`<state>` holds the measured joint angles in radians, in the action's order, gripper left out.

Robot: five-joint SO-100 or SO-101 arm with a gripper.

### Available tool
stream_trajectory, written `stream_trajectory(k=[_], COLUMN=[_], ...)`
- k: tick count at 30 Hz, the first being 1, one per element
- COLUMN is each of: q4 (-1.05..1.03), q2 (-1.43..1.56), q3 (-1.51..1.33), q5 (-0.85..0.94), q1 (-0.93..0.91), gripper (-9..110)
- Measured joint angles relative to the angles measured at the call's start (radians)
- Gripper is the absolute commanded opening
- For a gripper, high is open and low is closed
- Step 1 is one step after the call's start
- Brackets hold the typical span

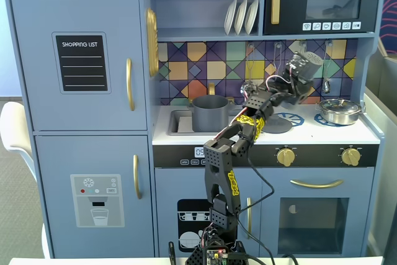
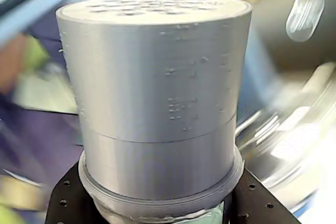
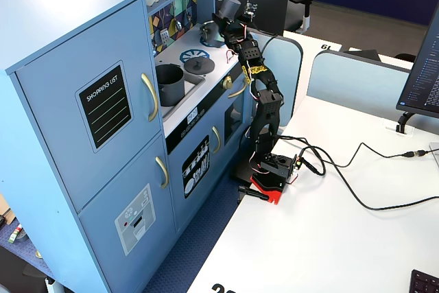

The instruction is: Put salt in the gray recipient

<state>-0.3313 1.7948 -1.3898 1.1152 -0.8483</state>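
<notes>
the arm reaches up from the white desk (image 3: 329,238) to the toy kitchen's (image 1: 80,122) counter (image 1: 310,133), working under the shelf of white plates (image 1: 242,15) and the black microwave (image 1: 319,5). in a fixed view the gripper (image 1: 296,74) sits high in the gap between counter and shelf, clear air beneath it. the patterned backsplash (image 1: 198,60) closes that gap behind.

on the counter, the gray recipient (image 1: 209,112) stands upright at the sink (image 1: 180,121), at about 8 o'clock from the gripper and well apart from it. the flat gray lid (image 1: 276,122) lies below the gripper, and the shiny steel pan (image 1: 340,110) sits at about 4 o'clock, near the counter's right edge. another fixed view shows the office: a dell monitor (image 3: 264,5), chairs, cables across the desk.

the salt (image 1: 304,66) is off the counter, clamped in the claw and tilted. in the wrist view the salt (image 2: 155,98) fills the frame: a lighter gray cap with shallow pits on top, a seam around its middle, black jaws closed below the cap. the background there is blurred.
</notes>
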Motion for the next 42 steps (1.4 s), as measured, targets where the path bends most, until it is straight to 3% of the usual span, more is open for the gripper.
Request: stream_trajectory(k=[4,11,42], q4=[0.091,0.192,0.364], q2=[0.017,0.017,-0.170], q3=[-0.110,-0.176,-0.179], q5=[0.225,0.362,0.385], q1=[-0.032,-0.028,-0.043], gripper=[0,0,0])
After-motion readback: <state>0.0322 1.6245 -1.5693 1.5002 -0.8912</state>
